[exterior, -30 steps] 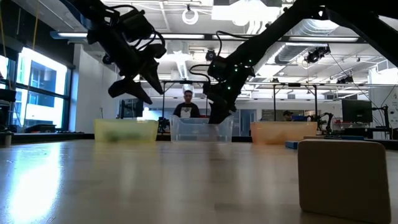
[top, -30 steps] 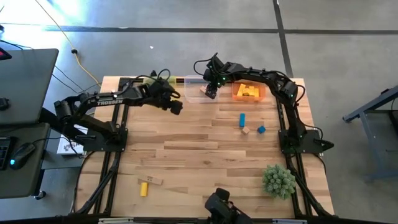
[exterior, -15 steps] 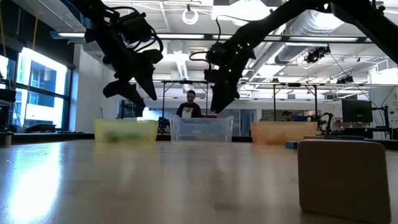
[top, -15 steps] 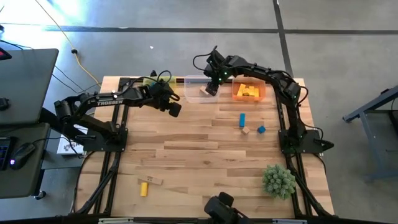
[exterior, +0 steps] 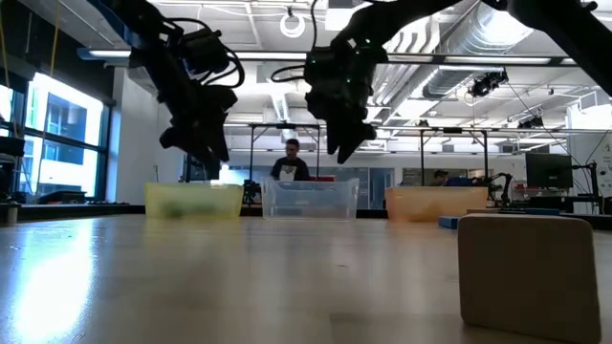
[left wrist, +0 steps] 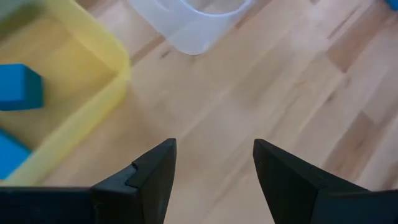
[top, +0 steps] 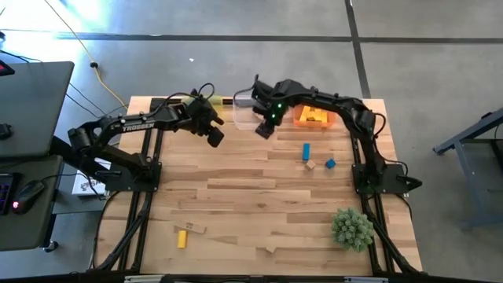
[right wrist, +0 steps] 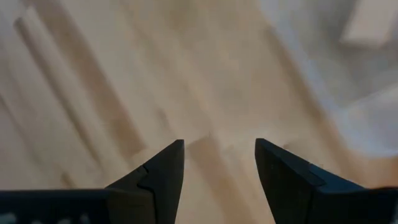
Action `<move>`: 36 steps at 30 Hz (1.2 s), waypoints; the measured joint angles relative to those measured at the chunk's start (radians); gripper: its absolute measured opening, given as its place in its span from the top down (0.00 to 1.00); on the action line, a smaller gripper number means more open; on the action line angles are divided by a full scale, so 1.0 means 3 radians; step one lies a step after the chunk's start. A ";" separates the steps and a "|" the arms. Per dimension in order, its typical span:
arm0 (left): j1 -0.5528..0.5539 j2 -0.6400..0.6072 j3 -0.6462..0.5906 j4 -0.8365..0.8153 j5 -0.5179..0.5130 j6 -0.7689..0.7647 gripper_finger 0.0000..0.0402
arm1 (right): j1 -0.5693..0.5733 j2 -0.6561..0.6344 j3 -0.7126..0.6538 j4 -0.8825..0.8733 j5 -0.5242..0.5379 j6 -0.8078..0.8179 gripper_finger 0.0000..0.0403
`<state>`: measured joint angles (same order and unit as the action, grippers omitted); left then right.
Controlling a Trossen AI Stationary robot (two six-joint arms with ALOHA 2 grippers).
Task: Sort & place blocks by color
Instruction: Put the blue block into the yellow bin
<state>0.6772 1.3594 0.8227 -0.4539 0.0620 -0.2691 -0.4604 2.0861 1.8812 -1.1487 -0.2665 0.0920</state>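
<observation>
pale wood planks fill my screens, and both arms hang over the far half of the table [top: 236, 189]. my left gripper [top: 214, 137] floats above the boards just in front of the yellow bin [left wrist: 74, 81], fingers about half open with nothing between them; its wrist camera looks down past them at two blue blocks [left wrist: 22, 87] lying in that bin. my right gripper [top: 265, 128] hovers near the front edge of the clear bin [top: 245, 110], jaws likewise parted and empty, and one tan piece [right wrist: 367, 25] shows blurred through the bin wall in its wrist view. the orange bin [top: 314, 116] sits just beside the clear one and holds several yellow blocks [top: 313, 115]. out on the open table, right of centre, a blue bar [top: 306, 150] lies near a tan cube [top: 311, 164] and a small blue cube [top: 330, 163], all three close together but apart. at the near left a yellow block [top: 181, 238] lies just beside a tan bar [top: 193, 229], and another tan block [top: 271, 248] lies alone near the front edge (it looms large at the right of the low view). the spiky green plant ball [top: 352, 228] rests at the near right. a person [exterior: 291, 161] stands far behind the bins in the low view.
</observation>
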 joint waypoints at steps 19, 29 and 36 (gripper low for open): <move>0.0281 -0.0024 0.0000 -0.0193 0.0003 0.0897 0.49 | 0.1351 0.0000 -0.0004 -0.0333 0.0578 0.1448 0.54; 0.0281 -0.0023 0.0000 -0.0193 0.0004 0.1034 0.49 | 0.1822 0.0003 -0.0079 -0.0599 0.1266 0.2351 0.54; 0.0281 -0.0023 0.0000 -0.0193 0.0018 0.1076 0.49 | 0.1993 0.0005 -0.0112 -0.1245 0.1868 0.2967 0.54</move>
<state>0.7616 1.3525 0.8227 -0.5117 0.0672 0.0537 0.1375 2.0876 1.8477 -1.5221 0.2940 0.9822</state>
